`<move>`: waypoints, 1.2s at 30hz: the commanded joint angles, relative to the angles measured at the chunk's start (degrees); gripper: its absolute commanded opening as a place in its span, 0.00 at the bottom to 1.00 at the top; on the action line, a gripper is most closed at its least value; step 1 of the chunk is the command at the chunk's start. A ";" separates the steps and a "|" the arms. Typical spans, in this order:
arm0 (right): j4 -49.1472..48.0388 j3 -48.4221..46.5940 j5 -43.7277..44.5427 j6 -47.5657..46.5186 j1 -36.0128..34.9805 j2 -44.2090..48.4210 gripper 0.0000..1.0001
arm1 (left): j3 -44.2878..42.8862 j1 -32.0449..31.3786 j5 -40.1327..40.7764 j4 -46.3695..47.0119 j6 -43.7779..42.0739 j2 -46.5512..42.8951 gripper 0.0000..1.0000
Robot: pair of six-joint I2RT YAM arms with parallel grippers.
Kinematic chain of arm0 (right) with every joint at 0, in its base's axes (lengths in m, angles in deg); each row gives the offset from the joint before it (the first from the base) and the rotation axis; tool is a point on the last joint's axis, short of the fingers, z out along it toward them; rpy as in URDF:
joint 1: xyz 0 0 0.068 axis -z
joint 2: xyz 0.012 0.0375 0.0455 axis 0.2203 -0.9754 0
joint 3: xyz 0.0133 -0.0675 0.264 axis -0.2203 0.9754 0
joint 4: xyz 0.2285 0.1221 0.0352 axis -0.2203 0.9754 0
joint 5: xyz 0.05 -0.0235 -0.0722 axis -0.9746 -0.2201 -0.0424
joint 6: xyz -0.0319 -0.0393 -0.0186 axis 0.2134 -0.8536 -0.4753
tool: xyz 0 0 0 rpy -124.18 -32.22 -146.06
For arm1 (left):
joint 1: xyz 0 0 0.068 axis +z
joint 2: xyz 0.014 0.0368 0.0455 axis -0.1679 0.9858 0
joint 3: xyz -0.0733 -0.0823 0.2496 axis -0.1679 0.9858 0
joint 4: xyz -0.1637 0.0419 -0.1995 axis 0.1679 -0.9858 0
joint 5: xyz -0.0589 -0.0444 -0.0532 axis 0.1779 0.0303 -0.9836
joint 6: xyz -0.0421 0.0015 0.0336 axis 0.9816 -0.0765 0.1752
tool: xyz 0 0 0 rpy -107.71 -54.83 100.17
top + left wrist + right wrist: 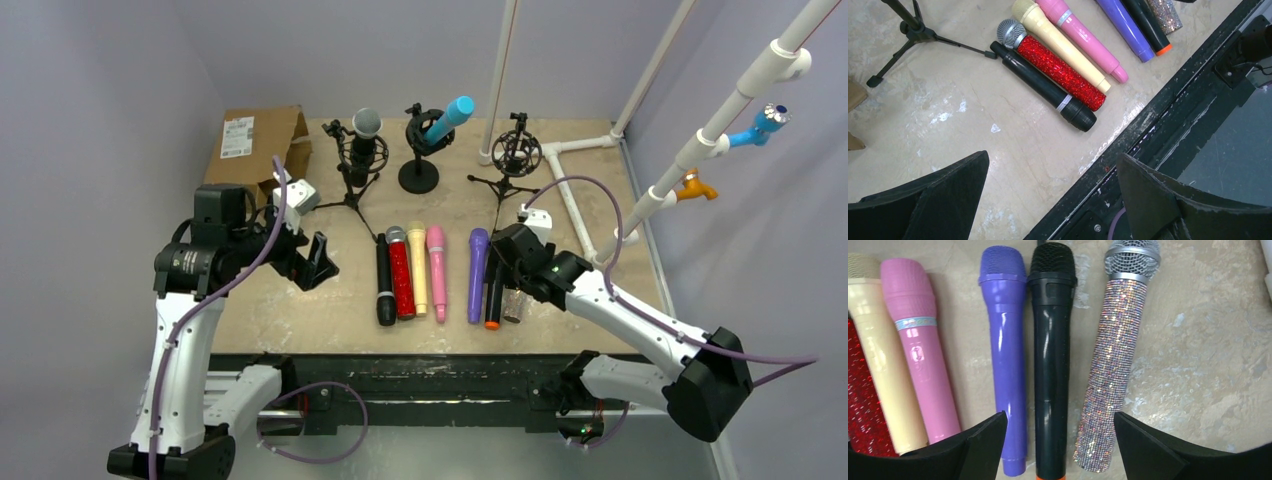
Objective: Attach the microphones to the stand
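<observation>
Desk: Status, left to right?

Me: Cardboard box (255, 145) sits at the far left corner of the table (300, 310). My left gripper (1052, 160) hangs over bare tabletop near the front edge. Its fingers (943, 200) are spread wide, nothing between them.

Desk: Stands?

Me: Three along the back. The left tripod stand (352, 185) carries the grey-headed microphone (366, 125), upright. The round-base stand (418, 178) holds the blue microphone (450, 117), tilted up to the right. The right tripod stand (517, 155) shows just its ring mount.

Desk: Loose mics?

Me: Seven lie flat side by side, and the mesh heads I can see point toward the stands, except the first black microphone's, which points to the front edge. First group, packed together: black microphone (1043, 85), red glitter microphone (1063, 72), cream microphone (1063, 45), pink microphone (1088, 37). Small gap. Then purple microphone (1007, 365), orange-ended black microphone (1052, 365) against it, and silver glitter microphone (1110, 365) just beside, angled slightly.

Desk: Right arm?

Me: My right gripper (1060, 415) is low over the handle ends of that second group. Its fingers are wide apart, straddling purple, black and silver, with no grip on any of them. I can't tell whether the pads touch the outer two. White pipe frame (585, 143) is at far right.
</observation>
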 commanded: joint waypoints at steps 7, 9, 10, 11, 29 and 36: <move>-1.89 -0.54 2.77 0.80 2.85 0.04 0.76 | 1.90 0.38 -1.73 -0.66 -3.58 0.33 1.00; -0.70 -2.22 4.54 0.11 2.99 -1.18 0.76 | 1.68 0.39 -1.84 -0.94 -3.60 0.37 1.00; -0.41 -2.60 5.52 -0.53 3.08 -1.60 0.76 | 1.67 0.39 -1.84 -1.05 -3.77 0.25 1.00; -0.28 -2.72 6.07 -0.68 3.13 -2.03 0.76 | 1.79 0.38 -1.72 -1.18 -3.95 0.02 1.00; -10.86 4.19 3.47 -0.59 10.51 -10.47 0.73 | 2.54 0.39 -1.28 -1.46 -4.61 -1.66 1.00; -15.59 8.28 -0.70 3.83 11.08 -16.11 0.69 | 2.24 0.38 -0.86 -2.04 -5.09 -2.77 1.00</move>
